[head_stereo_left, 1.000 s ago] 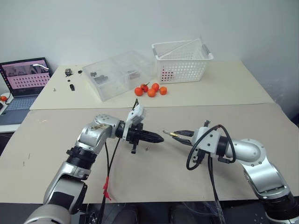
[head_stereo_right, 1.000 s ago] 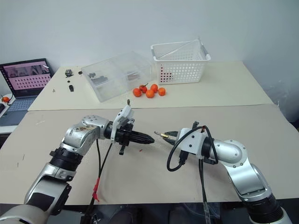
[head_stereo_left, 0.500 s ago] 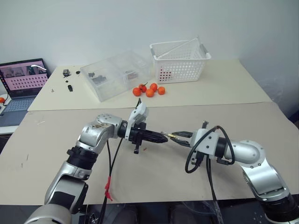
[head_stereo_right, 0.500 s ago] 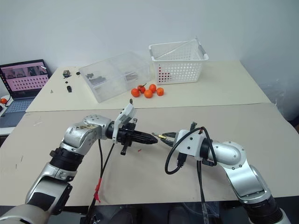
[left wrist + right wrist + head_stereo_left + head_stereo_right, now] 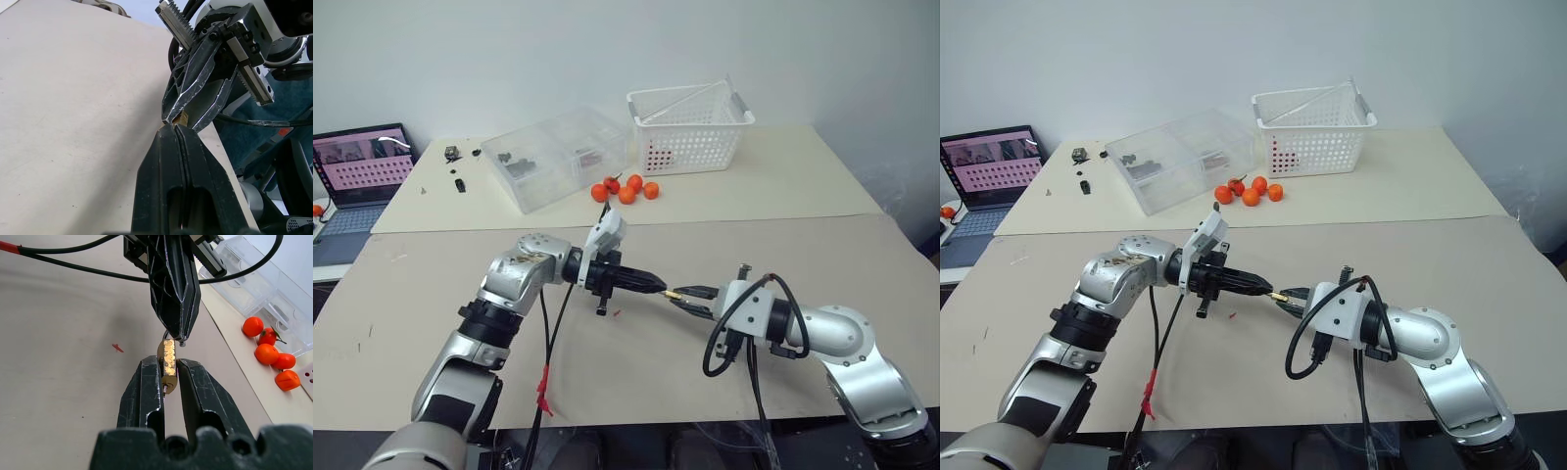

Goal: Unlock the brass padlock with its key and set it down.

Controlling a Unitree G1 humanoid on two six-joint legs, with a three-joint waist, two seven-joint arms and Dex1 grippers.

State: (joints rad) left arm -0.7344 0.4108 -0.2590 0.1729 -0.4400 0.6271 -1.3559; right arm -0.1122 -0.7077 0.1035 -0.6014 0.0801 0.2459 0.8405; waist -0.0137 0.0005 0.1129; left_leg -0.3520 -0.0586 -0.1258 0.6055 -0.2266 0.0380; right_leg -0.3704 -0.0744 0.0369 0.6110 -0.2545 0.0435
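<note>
1. Beige tabletop [image 5: 803, 255] in front of a plain pale wall; a seam runs across it from side to side, and a second table at its far side carries the containers.
2. Brass padlock [image 5: 168, 363], held above the near half of the tabletop, roughly midway between its left and right edges; the right gripper [image 5: 167, 384] has its two black fingers clamped on the lock body from both sides.
3. Left gripper [image 5: 173, 132], fingers pressed together, its tip meeting the free end of the padlock head-on; whether the key sits between those fingers cannot be told.
4. Small red fleck [image 5: 117, 348] lying on the tabletop just below and beside the padlock.
5. Clear plastic box [image 5: 553, 157], near the far edge, left of centre; its compartments hold small dark parts too small to identify.
6. White perforated basket [image 5: 690, 127], beside the clear box toward the far right corner; its contents cannot be made out.
7. Orange fruits [image 5: 626, 191], a tight cluster on the far table in front of the gap between box and basket, well apart from both grippers.
8. Small dark bits [image 5: 458, 166], scattered left of the clear box.
9. Laptop [image 5: 362, 166], open with a lit screen, beyond the far left corner.
</note>
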